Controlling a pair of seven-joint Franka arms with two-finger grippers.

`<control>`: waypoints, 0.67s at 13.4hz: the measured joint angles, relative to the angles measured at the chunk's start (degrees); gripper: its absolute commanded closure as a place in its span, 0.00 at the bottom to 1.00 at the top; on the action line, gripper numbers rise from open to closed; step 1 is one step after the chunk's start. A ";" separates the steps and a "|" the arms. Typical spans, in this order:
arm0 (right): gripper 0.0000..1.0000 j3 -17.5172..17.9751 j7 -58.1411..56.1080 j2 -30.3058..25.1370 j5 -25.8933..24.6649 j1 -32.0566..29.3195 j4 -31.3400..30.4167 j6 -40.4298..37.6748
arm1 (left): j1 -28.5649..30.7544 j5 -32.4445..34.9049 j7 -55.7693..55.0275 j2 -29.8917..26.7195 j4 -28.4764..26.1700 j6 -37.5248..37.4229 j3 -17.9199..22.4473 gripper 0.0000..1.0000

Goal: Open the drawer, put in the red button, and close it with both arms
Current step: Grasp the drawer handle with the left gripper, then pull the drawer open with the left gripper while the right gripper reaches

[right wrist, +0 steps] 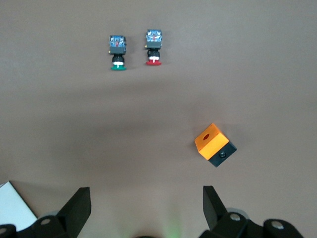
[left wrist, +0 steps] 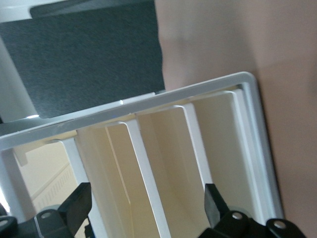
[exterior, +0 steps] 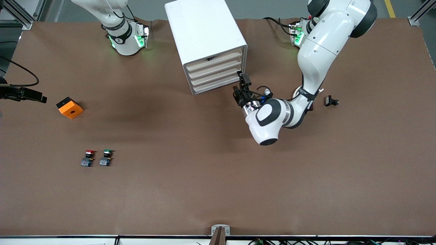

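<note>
Cream drawer (exterior: 218, 79) fronts are facing the left gripper (exterior: 242, 87), hovering released to pull one, while the right gripper (right wrist: 143, 208) is waiting released.

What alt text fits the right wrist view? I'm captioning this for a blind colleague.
Seen from above the brown table, the right gripper hangs open over bare tabletop. On the table lie a red button beside a green button, and apart from them an orange cube.
</note>
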 measured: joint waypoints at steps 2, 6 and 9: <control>0.00 -0.02 -0.68 2.01 0.00 -1.09 -0.41 4.10 | -2.03 -1.00 -1.96 0.81 -0.41 -1.91 -0.01 0.07; 0.00 0.30 -0.95 9.29 0.03 -1.47 -0.82 13.61 | -4.45 -1.29 -2.74 1.78 -2.44 -3.40 -0.02 0.41; 0.00 0.71 -0.95 14.25 0.04 -1.40 -0.92 20.89 | -5.37 -1.32 -2.78 2.22 -3.00 -3.42 -0.03 0.69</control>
